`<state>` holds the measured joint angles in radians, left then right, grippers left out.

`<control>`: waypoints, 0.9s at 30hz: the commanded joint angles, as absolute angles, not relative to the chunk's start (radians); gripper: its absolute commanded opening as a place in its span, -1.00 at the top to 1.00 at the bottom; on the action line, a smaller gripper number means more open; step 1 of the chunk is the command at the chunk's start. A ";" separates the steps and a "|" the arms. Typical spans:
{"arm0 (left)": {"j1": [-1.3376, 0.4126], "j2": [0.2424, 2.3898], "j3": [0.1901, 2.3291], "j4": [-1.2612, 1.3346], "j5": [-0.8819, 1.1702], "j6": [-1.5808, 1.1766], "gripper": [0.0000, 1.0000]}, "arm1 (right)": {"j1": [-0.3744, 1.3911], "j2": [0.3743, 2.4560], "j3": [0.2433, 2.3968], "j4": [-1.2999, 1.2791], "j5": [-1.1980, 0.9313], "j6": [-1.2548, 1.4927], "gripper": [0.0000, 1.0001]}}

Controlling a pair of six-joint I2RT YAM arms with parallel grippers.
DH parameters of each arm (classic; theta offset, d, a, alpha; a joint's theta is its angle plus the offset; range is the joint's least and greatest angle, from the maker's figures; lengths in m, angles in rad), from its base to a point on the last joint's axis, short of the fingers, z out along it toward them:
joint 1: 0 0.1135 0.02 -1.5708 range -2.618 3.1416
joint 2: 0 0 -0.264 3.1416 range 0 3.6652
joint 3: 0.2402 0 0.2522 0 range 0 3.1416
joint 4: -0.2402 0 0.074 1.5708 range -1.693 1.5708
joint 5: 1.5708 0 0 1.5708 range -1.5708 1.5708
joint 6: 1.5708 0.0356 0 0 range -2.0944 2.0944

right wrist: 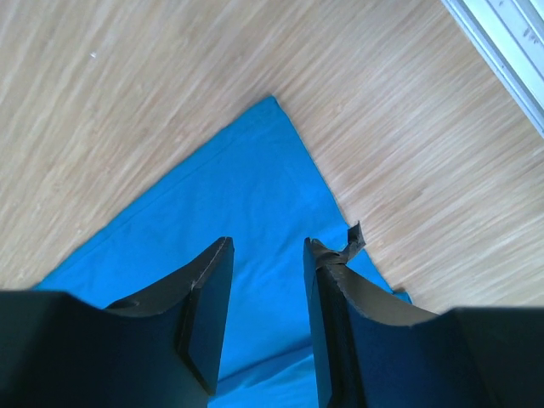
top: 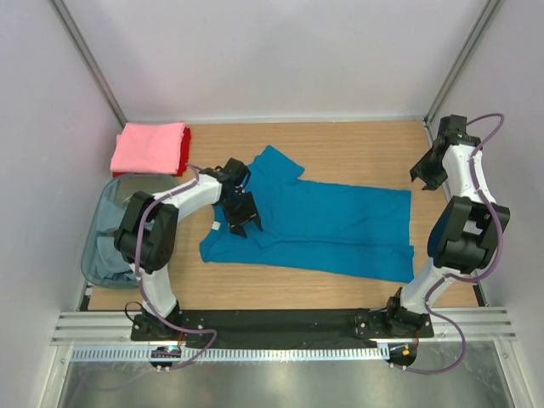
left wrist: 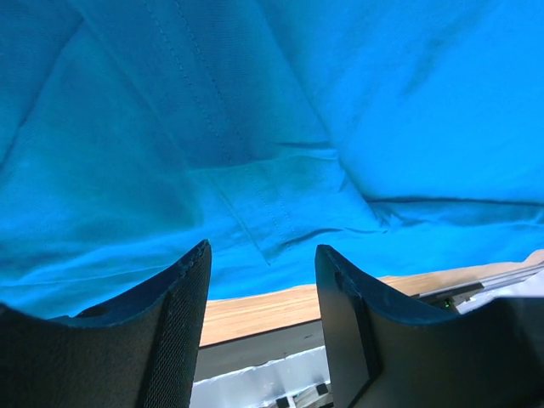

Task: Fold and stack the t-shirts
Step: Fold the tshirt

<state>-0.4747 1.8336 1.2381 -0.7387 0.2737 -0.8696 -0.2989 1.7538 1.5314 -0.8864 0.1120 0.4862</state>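
A teal blue t-shirt [top: 327,225] lies spread across the middle of the table, one sleeve pointing to the far side. My left gripper [top: 241,221] hovers over its left part, near the collar. In the left wrist view the gripper [left wrist: 262,255] is open, with nothing between its fingers and teal cloth [left wrist: 255,127] just beyond. My right gripper [top: 423,176] is at the far right, beside the shirt's far right corner. Seen from the right wrist, it [right wrist: 268,246] stands open above that corner [right wrist: 242,183], holding nothing. A folded pink t-shirt [top: 149,146] lies on a red one [top: 186,143] at the far left.
A translucent grey-blue plastic bin [top: 92,228] stands at the left edge with pale grey-blue cloth [top: 106,253] inside. Upright frame posts and white walls close the far corners. Bare wood [top: 357,149] shows beyond the teal shirt. A black rail [top: 280,321] runs along the near edge.
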 commanded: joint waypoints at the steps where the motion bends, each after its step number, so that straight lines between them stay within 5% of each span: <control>1: -0.491 1.862 1.233 -0.727 0.279 -0.891 -0.06 | -0.298 1.710 1.517 -0.899 0.110 0.476 0.09; 27: -0.500 1.931 1.370 -0.781 0.186 -0.876 0.13 | -0.230 1.715 1.474 -0.890 0.060 0.474 0.12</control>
<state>-0.4976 1.9350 1.3285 -0.7349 0.2226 -0.8860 -0.2810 1.7542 1.4960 -0.8959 0.0891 0.4885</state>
